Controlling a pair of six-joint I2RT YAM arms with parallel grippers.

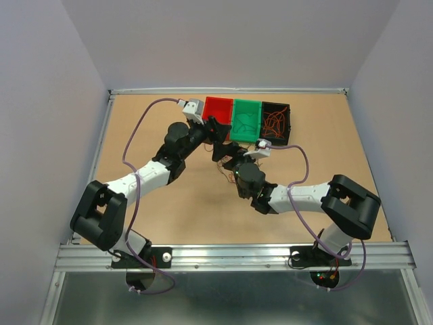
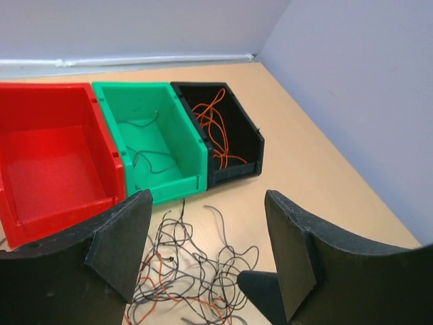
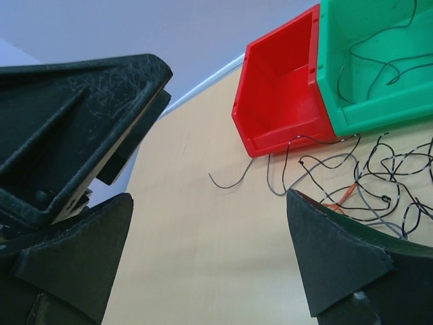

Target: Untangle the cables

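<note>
Both arms fold in toward the centre, elbows out: left arm [image 1: 145, 177] angles up and right, right arm [image 1: 298, 196] runs left from its base. The left gripper [image 2: 208, 217] has its fingers [image 2: 122, 244] spread wide, nothing between them. Same for the right gripper [image 3: 206, 223] — fingers [image 3: 331, 264] wide apart, nothing held. In the top view the two grippers sit close together — left one further out.
</note>
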